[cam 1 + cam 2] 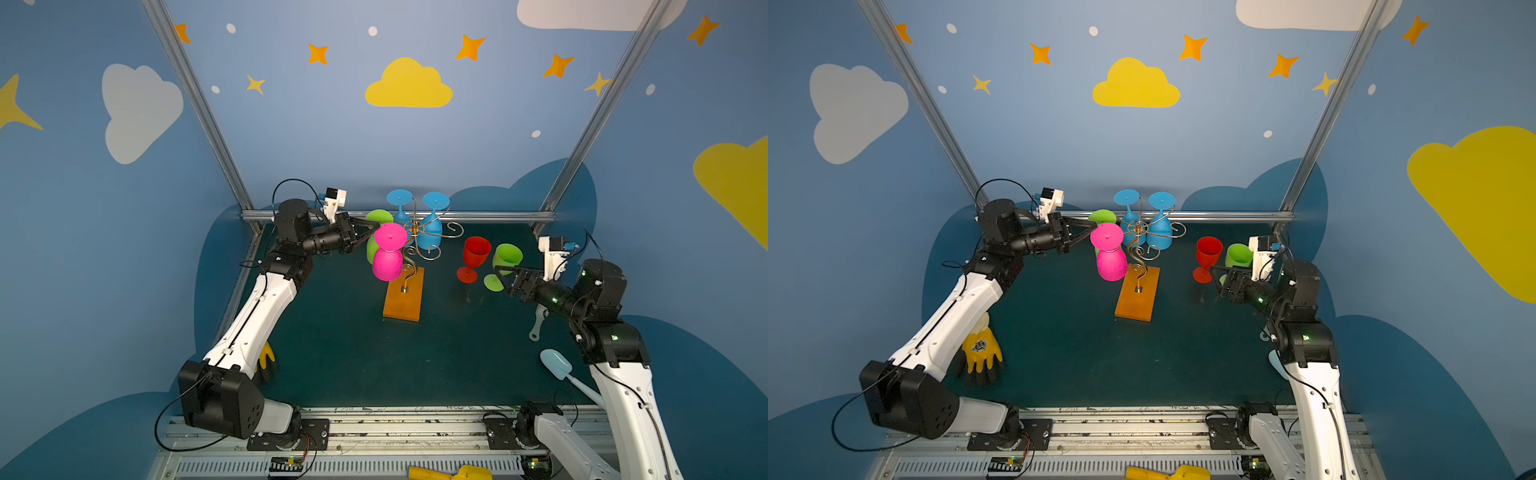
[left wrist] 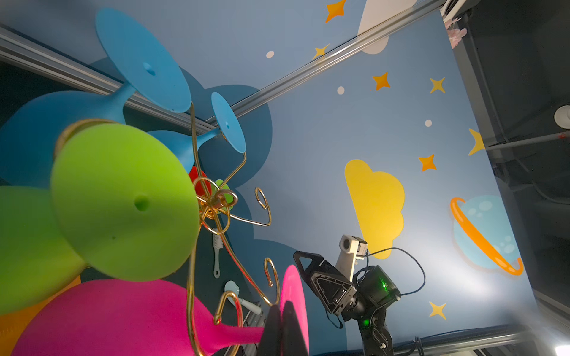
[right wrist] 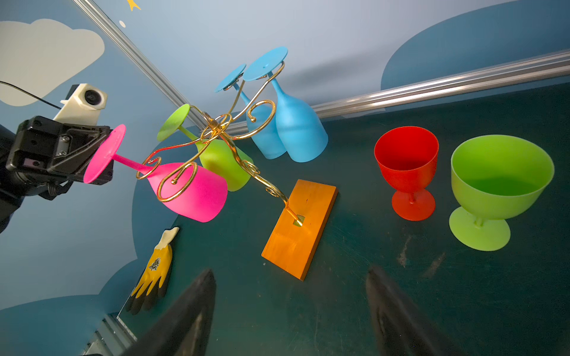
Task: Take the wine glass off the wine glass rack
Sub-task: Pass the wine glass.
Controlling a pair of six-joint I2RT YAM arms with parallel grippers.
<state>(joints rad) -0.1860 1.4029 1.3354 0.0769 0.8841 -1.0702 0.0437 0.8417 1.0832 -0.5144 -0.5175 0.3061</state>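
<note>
The wine glass rack (image 1: 415, 227) is a gold wire stand on an orange wooden base (image 1: 402, 301), at the middle back of the mat in both top views (image 1: 1138, 227). A pink wine glass (image 1: 387, 264) hangs tilted from a front scroll arm, its stem still inside the curl (image 3: 148, 165). My left gripper (image 1: 374, 230) is shut on that stem just under the pink foot (image 2: 293, 302). Also hanging are a green glass (image 3: 222, 160) and two blue glasses (image 3: 296, 132). My right gripper (image 1: 500, 276) stands open and empty, right of the rack.
A red goblet (image 1: 476, 253) and a green goblet (image 1: 505, 259) stand upright on the mat by my right gripper. A yellow glove (image 1: 980, 349) lies under the left arm. A white brush (image 1: 538, 326) and a pale blue spatula (image 1: 557, 365) lie at the right.
</note>
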